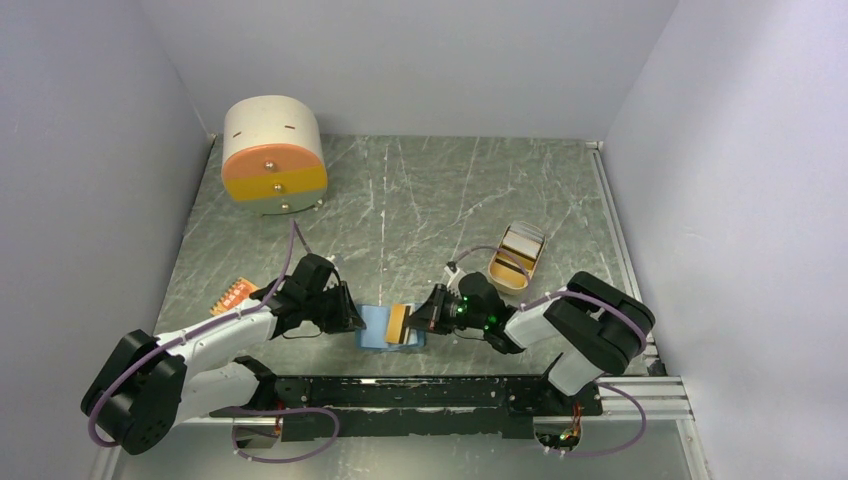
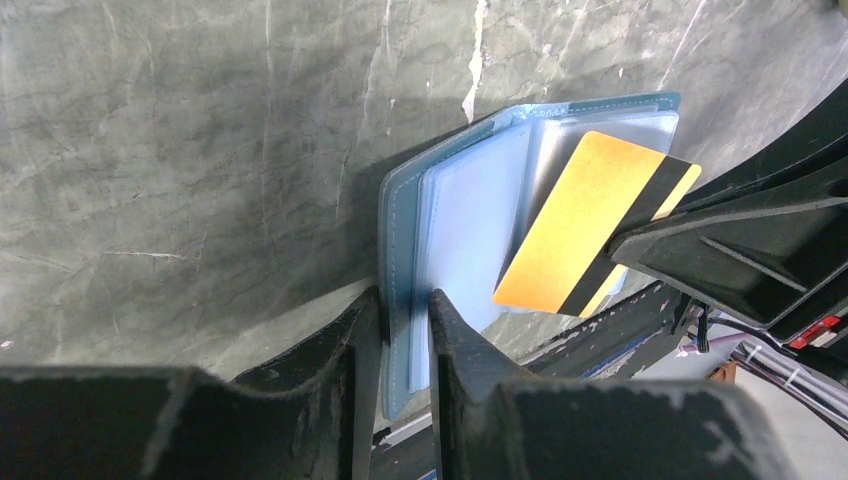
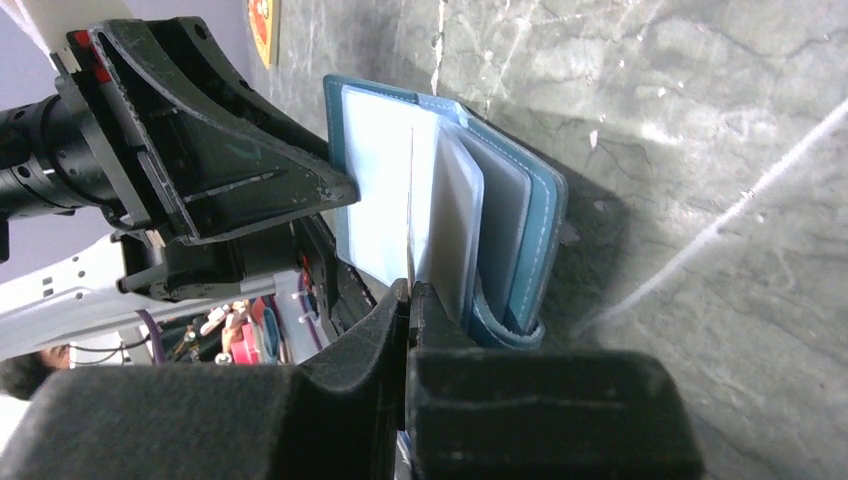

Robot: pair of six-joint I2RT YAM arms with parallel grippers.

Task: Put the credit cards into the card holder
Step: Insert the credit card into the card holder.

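The blue card holder (image 1: 375,335) lies open at the table's near edge, between both grippers. My left gripper (image 2: 405,310) is part open at its left edge, around the cover and the clear sleeves (image 2: 455,225). My right gripper (image 3: 410,290) is shut on an orange-yellow credit card (image 2: 585,225) with a black stripe. The card's far corner sits among the sleeves. In the right wrist view this card (image 3: 411,180) shows edge-on between the leaves of the holder (image 3: 520,210). More whitish cards (image 1: 522,243) stand in a tan tray.
The oval tan tray (image 1: 505,275) sits just behind the right arm. An orange card-like piece (image 1: 235,293) lies by the left arm. A round white-and-orange drawer box (image 1: 273,150) stands at the back left. Grey walls close in both sides.
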